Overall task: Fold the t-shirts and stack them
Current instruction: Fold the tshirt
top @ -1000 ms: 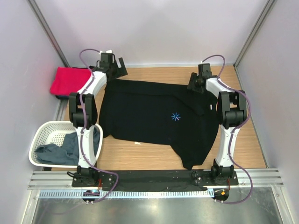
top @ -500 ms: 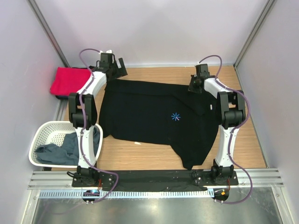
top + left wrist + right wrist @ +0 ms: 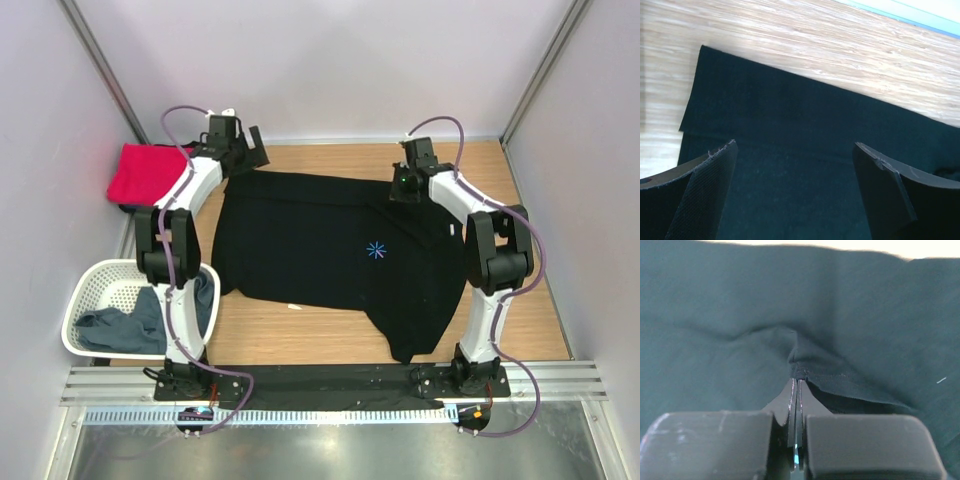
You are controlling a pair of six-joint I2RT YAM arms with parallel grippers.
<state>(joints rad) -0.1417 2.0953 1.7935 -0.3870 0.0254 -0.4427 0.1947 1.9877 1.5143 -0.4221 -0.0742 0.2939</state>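
Note:
The large black t-shirt (image 3: 320, 250) lies spread on the wooden table, its light-blue starburst mark (image 3: 376, 250) facing up. My right gripper (image 3: 401, 190) (image 3: 797, 382) is shut on a pinched fold of this shirt (image 3: 810, 362) inside its far right edge. Over the shirt's far left corner (image 3: 790, 120) hangs my left gripper (image 3: 247, 156) (image 3: 795, 150), open and holding nothing. The red t-shirt (image 3: 148, 172) lies folded at the far left. In the basket sits the crumpled grey-blue t-shirt (image 3: 130, 325).
A white lattice laundry basket (image 3: 84, 290) stands at the near left beside the left arm. Grey walls close in the table on both sides and at the back. Bare wood (image 3: 300, 340) shows in front of the black shirt and at the far right.
My right gripper has shut on a fold of the black shirt inside its far edge and shifted a little left, drawing the cloth with it. The left gripper has stayed open and nudged slightly left.

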